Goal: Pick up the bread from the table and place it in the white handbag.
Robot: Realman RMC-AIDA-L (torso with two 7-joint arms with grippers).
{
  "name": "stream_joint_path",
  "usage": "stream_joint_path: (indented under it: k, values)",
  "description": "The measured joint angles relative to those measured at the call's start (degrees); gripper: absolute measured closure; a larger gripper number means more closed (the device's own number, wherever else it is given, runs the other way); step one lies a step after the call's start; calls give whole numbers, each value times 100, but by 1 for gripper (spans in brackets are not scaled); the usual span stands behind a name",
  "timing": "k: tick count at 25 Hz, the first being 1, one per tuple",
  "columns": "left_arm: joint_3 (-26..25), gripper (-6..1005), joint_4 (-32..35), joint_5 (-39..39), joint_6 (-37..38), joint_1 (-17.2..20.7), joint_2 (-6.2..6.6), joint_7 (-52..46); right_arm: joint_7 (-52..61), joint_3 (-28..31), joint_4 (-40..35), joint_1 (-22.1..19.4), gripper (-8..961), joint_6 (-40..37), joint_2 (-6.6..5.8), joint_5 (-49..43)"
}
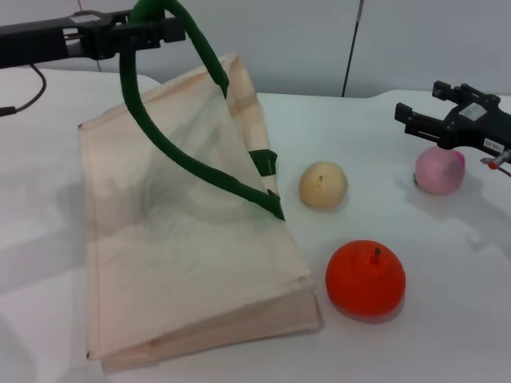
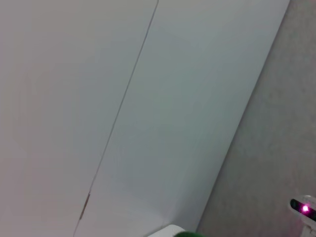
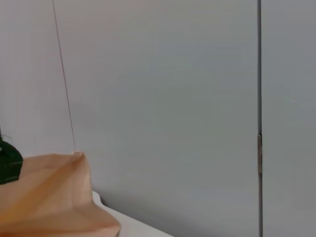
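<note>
At the white table [image 1: 447, 319]: my left claw [image 1: 164, 30], raised at the far left, is opening around the dark green handle [image 1: 172, 152] of the white handbag [image 1: 184, 271]. One side of the bag is up in a tent, while its base lies flat on the tabletop.

My right claw [image 1: 421, 104] hangs released and empty at the far right, just above a pink ball [image 1: 437, 171].

Beside the bag's right edge sits a round cream bun-like ball [image 1: 322, 184]. An orange fruit [image 1: 366, 278] lies nearer the camera, apart from both.

The bread cannot be made out; only a dim shadow shows through the bag's fabric.

My right wrist camera catches the bag's raised corner [image 3: 44, 197] against a pale wall [image 3: 173, 98].
</note>
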Motion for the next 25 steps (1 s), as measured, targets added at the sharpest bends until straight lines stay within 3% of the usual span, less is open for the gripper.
stream_joint_path:
  k: [2,7,18,25]
  values:
    - [4,277,-9,14,-28,0,11,-42,0,1,0,-1,74,-1,0,0]
    - [14,156,-22,113,-78,4,85,-257,-1,16,-2,-1,74,-2,-5,0]
    - [17,156,-32,1328,-735,-186,148,-1149,-1,68,-2,-18,74,0,-10,0]
    - [9,157,-32,1178,-1191,-189,108,-1069,-28,152,-1,-51,73,-9,-9,-1]
